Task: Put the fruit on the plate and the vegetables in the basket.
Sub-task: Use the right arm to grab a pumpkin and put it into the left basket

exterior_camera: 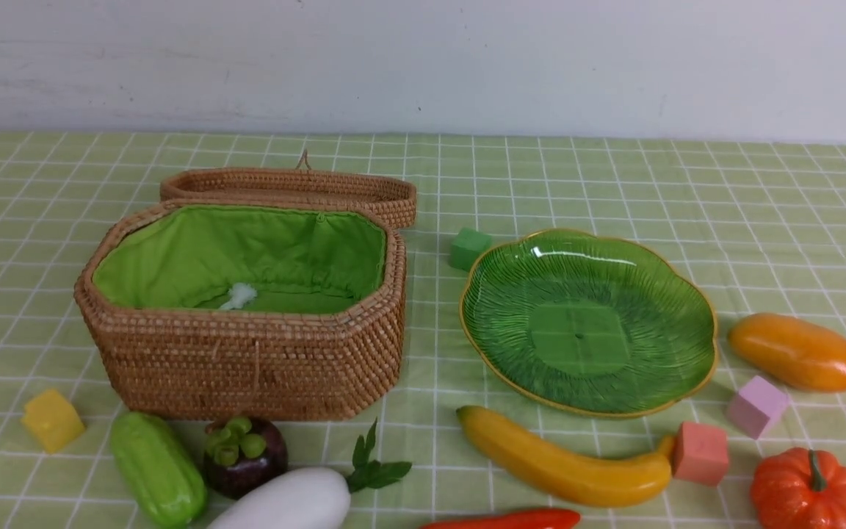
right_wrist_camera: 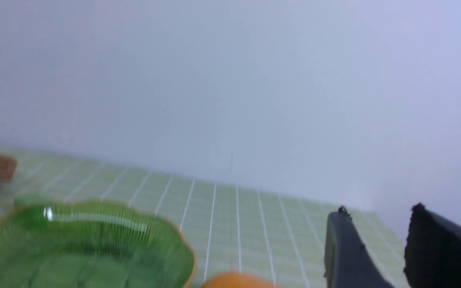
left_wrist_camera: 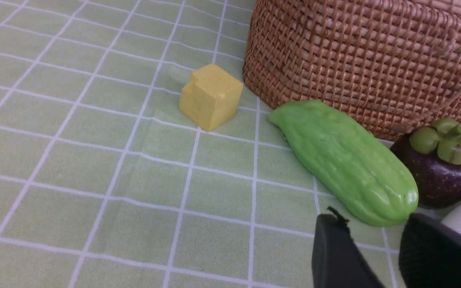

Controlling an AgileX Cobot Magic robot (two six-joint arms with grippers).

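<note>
The left gripper [left_wrist_camera: 382, 256] has its two black fingers apart with nothing between them. It hangs low, just beside the green cucumber [left_wrist_camera: 346, 164], maybe to pick that one first. The right gripper [right_wrist_camera: 386, 256] is spread apart too and holds nothing; it hangs near the plate [right_wrist_camera: 94, 240]. The cucumber lies by the basket [exterior_camera: 247, 360], right next to the purple mangosteen [exterior_camera: 245, 455], with the white vegetable [exterior_camera: 291, 503] just in front. The lid [exterior_camera: 291, 187] lies behind the basket, so I think the top is left clear for dropping things in. Inside there is only green cloth and a small white tuft [exterior_camera: 238, 295]. The plate sits flat with nothing on it. The banana [exterior_camera: 562, 459], the mango [exterior_camera: 797, 351] and the pumpkin [exterior_camera: 808, 492] lie around it, among small cubes [exterior_camera: 757, 405]. No food is sorted yet.
</note>
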